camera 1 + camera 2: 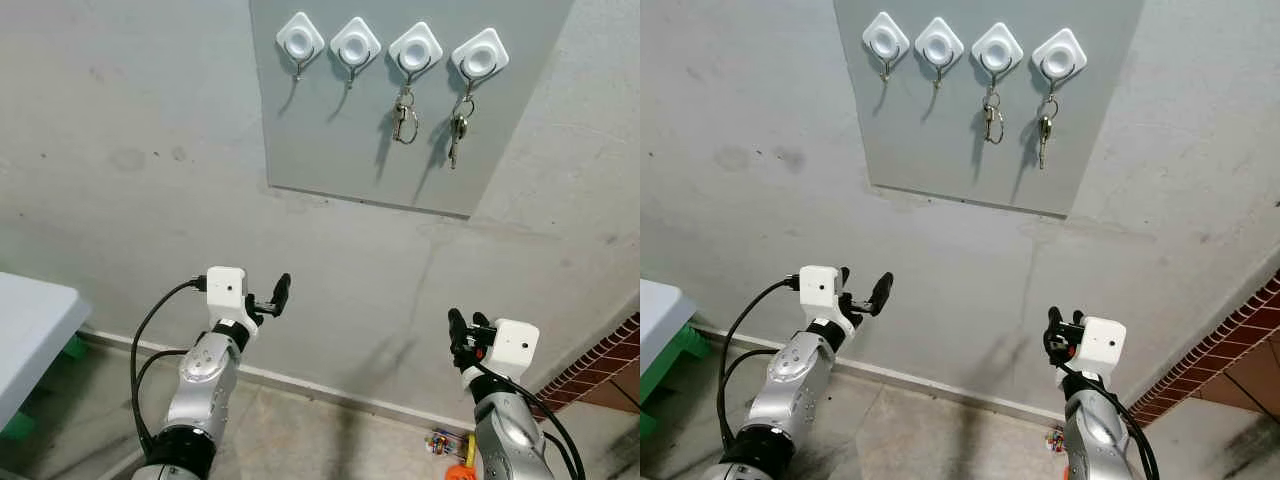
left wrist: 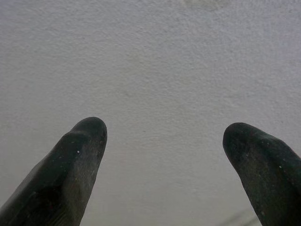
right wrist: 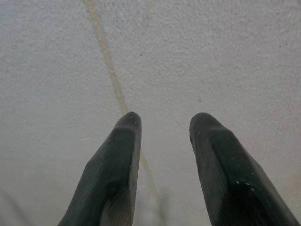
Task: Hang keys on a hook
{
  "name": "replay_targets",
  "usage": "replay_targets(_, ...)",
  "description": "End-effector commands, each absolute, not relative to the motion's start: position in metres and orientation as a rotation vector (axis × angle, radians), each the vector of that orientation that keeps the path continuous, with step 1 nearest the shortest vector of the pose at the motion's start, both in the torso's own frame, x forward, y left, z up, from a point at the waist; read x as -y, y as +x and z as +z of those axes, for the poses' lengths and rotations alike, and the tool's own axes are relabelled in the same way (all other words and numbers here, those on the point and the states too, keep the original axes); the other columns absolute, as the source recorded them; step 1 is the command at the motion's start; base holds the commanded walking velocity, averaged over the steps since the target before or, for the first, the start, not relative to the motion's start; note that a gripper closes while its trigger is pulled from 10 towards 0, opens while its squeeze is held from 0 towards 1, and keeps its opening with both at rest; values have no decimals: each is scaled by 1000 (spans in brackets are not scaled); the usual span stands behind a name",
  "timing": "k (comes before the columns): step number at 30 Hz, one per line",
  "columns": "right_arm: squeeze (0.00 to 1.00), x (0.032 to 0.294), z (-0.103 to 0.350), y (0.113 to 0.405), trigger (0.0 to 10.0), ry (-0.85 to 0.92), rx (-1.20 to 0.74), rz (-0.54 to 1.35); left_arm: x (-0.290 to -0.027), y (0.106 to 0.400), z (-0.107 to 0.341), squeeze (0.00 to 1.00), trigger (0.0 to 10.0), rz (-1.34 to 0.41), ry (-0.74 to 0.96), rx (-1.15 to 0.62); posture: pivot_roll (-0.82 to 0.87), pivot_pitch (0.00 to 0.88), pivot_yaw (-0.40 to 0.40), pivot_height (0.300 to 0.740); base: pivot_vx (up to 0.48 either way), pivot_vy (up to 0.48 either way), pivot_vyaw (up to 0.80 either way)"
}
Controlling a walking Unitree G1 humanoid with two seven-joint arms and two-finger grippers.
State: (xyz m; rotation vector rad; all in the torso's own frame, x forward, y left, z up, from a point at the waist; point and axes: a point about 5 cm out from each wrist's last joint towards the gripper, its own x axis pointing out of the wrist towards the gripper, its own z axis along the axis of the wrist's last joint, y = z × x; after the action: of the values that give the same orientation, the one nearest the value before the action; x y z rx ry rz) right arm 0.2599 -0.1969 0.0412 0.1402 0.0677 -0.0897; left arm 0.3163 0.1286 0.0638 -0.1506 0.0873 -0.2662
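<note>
A grey board (image 1: 330, 140) on the wall carries a row of white diamond-shaped hooks. The two left hooks (image 1: 300, 40) (image 1: 355, 45) are bare. One bunch of keys (image 1: 405, 120) hangs from the third hook (image 1: 415, 50), and another set of keys (image 1: 457, 130) hangs from the rightmost hook (image 1: 479, 57). My left gripper (image 1: 272, 298) is well below the board, facing the bare wall, open with nothing between its fingers (image 2: 80, 155). My right gripper (image 1: 467, 328) is low at the right, also open and holding nothing; its fingers (image 3: 122, 155) point at the wall.
A white table (image 1: 30, 320) juts in at the lower left with something green (image 1: 15, 425) under it. A brick wall (image 1: 600, 365) begins at the lower right. Small colourful objects (image 1: 450, 445) lie on the floor by the skirting.
</note>
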Motion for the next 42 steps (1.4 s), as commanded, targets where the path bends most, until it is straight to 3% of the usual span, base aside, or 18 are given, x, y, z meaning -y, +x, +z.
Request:
replay_targets(1, 0, 199, 41, 257, 10000, 133, -67, -108, -130, 318, 65, 0, 10000, -274, -163, -81, -103, 63, 72, 740, 0, 0, 0)
replay_targets(16, 0, 205, 16, 239, 10000, 62, -162, -109, -149, 295, 33, 0, 10000, -201, -151, -133, -108, 74, 58, 740, 0, 0, 0)
replay_targets(34, 0, 199, 33, 239, 10000, 7, -92, -43, -150, 276, 47, 0, 10000, -206, -132, 26, -53, 41, 30, 740, 0, 0, 0)
replay_targets(42, 0, 190, 38, 248, 10000, 10, -80, -20, -156, 283, 53, 0, 10000, -185, -131, 34, -47, 20, 28, 740, 0, 0, 0)
